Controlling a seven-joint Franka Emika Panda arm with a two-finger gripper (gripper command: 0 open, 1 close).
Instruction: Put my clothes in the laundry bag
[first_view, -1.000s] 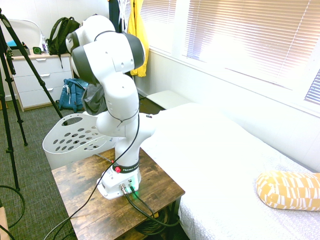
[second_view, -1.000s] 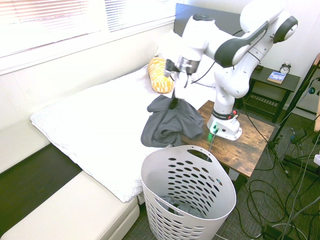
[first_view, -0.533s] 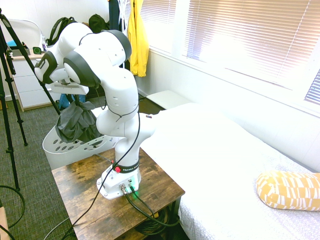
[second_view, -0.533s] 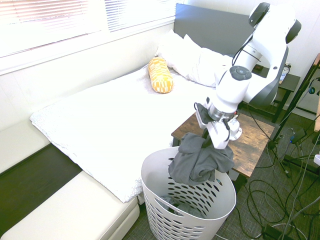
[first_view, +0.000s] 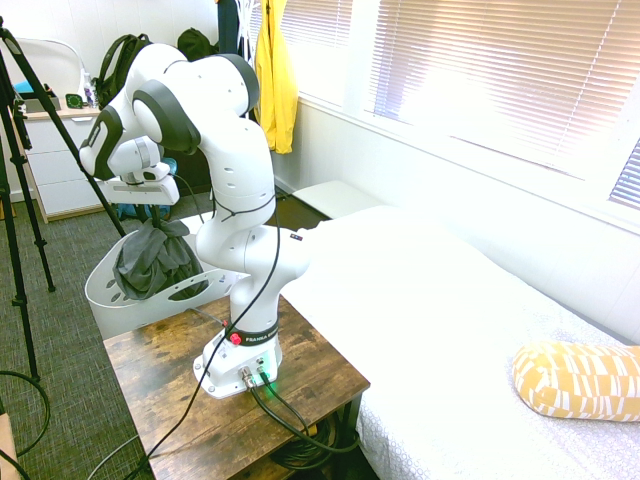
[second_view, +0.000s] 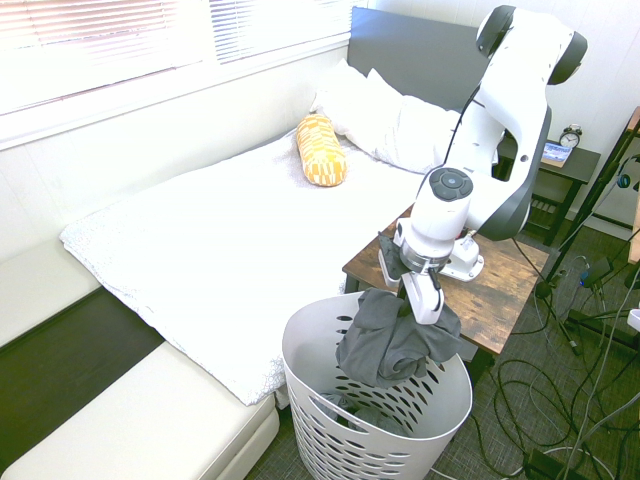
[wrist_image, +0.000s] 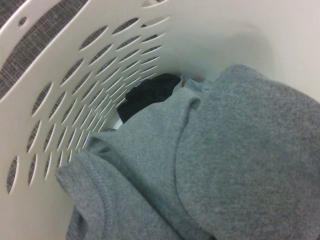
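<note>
Claw (second_view: 412, 300) is clamped on the clothes (second_view: 392, 340), which hang directly beneath it, inside the laundry bag (second_view: 330, 430) rim beside the bench (second_view: 500, 290).

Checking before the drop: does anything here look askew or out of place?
Nothing stands out. The gripper holds the grey garment bunched over the open mouth of the upright white laundry basket. Other clothing already lies at its bottom, and nothing has spilled outside.
</note>
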